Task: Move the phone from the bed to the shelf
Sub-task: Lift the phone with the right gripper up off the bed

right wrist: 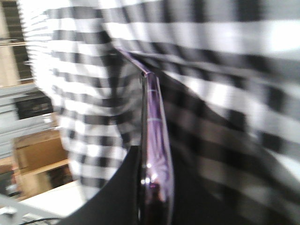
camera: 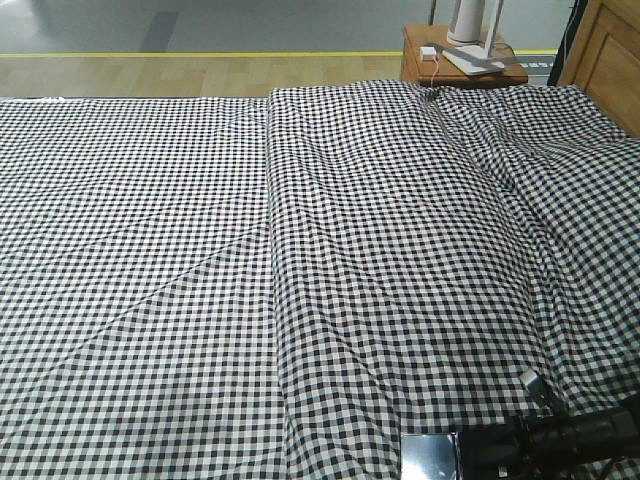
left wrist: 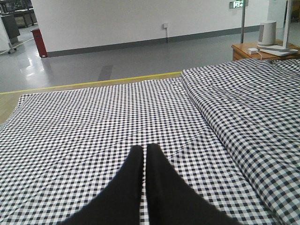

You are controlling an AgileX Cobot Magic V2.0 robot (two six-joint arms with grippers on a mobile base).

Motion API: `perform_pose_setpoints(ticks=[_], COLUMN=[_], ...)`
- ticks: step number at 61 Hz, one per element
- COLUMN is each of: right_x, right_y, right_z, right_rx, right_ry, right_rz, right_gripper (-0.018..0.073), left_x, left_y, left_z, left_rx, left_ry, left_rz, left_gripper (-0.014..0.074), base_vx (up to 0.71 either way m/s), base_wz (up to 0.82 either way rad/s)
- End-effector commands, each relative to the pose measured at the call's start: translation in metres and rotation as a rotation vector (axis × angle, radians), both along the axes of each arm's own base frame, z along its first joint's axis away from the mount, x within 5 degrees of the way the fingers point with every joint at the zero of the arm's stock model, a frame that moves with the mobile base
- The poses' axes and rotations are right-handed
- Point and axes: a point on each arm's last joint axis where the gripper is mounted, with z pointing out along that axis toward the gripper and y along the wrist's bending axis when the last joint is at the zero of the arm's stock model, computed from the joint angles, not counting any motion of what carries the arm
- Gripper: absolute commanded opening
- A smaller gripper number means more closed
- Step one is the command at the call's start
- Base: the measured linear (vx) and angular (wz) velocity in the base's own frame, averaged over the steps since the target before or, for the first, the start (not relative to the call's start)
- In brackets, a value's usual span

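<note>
**Phone pinched at the bed's near edge, wide cloth open beyond**

The bed (camera: 200, 250) filled nearly the whole front view, its black-and-white checked cloth running off the left and bottom edges of the picture. A long raised fold ran from the far edge toward the near one, a little left of centre. The cloth left of it lay flat with faint creases, while the right side was rumpled into ridges. Beyond the far edge lay a strip of wood floor, a yellow line (camera: 200, 54) and grey floor. A small brown side table (camera: 460, 62) stood just past the far right corner, with a white lamp base (camera: 470, 25) on it.

The left gripper (left wrist: 144, 152) hovered over the flat stretch, its black fingers pressed together with only a thin slit between them, holding nothing.

The right gripper (right wrist: 154, 187) sat low at the near right edge, and its fingers pinched the phone (camera: 428, 458) between them. The phone's glossy face showed at the bottom border of the front view. The right wrist view showed its pinkish rim edge-on against blurred checks. Whether it touched the cloth could not be told.
</note>
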Motion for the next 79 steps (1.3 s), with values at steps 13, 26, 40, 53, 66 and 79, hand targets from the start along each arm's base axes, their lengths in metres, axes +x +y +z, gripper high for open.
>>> perform_pose_setpoints(ticks=[13,26,40,53,66,79], right_x=[0.01,0.027,0.048,0.063,0.068,0.059], right_y=[0.001,-0.008,-0.019,-0.011,0.029,0.07], right_z=[0.04,0.077,0.141,0.212,0.273,0.327], right_rx=[0.191,0.129,0.03,-0.06,-0.109,-0.136], right_ry=[-0.094,-0.149,-0.277,-0.443,-0.605,-0.72], right_rz=[0.05,0.08,0.094,0.145,0.265,0.358], right_gripper=[-0.0008,-0.0008,-0.0004,-0.0004,-0.0004,-0.0004], left_x=[-0.001,-0.001,-0.001,-0.001,-0.001,-0.001], left_y=[0.0,0.0,0.0,0.0,0.0,0.0], left_z=[0.015,0.015,0.015,0.015,0.015,0.015], left_rx=[-0.011,-0.011,-0.011,-0.011,-0.011,-0.011], left_ry=[-0.101,-0.101,-0.101,-0.101,-0.101,-0.101], left_rz=[0.005,0.005,0.005,0.005,0.005,0.005], left_gripper=[0.0001,0.0001,0.0001,0.0001,0.0001,0.0001], base_vx=[0.0,0.0,0.0,0.0,0.0,0.0], base_wz=[0.0,0.0,0.0,0.0,0.0,0.0])
